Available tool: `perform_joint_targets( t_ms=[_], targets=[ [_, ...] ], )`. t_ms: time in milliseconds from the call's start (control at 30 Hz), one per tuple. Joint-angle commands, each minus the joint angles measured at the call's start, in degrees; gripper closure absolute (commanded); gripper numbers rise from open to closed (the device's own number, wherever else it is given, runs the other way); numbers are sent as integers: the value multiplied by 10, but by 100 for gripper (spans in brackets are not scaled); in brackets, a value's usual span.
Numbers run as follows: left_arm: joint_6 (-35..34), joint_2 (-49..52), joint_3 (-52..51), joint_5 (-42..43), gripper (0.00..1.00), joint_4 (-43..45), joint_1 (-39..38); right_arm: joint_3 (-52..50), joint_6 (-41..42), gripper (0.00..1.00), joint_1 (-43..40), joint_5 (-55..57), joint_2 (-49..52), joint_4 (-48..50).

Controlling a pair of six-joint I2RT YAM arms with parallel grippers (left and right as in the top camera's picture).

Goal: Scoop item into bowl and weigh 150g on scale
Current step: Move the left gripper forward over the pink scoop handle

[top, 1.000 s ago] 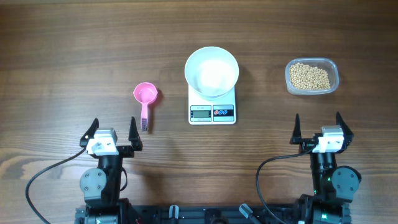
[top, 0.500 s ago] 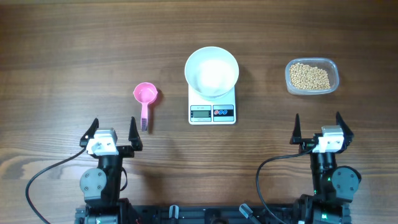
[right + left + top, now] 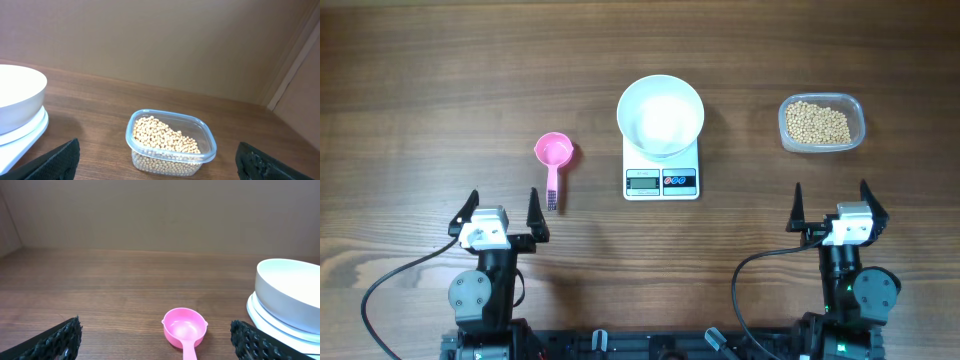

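Beans (image 3: 818,124), small, round, tan, lie in a clear rounded-rectangular plastic container (image 3: 861,122).

Even, bright light, faint shadows; wrist views seem slightly soft.

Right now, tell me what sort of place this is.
Likely a lab test bench staged for kitchen weighing: two robot arms at a wooden table, plain board walls, and only a kitchen scale, white bowl, pink scoop and clear tub of beans.

Matt wood table (image 3: 440,80), glossy bowl (image 3: 660,115)
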Motion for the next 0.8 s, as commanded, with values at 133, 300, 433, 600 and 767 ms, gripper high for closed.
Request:
perform_joint_targets(
  t_ms=[133, 300, 433, 600, 767],
  targets=[
    [-118, -3, -4, 222, 0, 26, 4, 0, 0, 0, 3, -1, -5, 3],
    [-140, -3, -4, 376, 0, 82, 4, 0, 0, 0, 3, -1, -5, 3],
    [-150, -3, -4, 463, 0, 174, 4, 0, 0, 0, 3, -1, -5, 3],
    [-232, -3, 4, 454, 0, 319, 4, 0, 0, 0, 3, -1, -5, 3],
    [-240, 2, 68, 408, 0, 320, 4, 0, 0, 0, 3, -1, -5, 3]
  ],
)
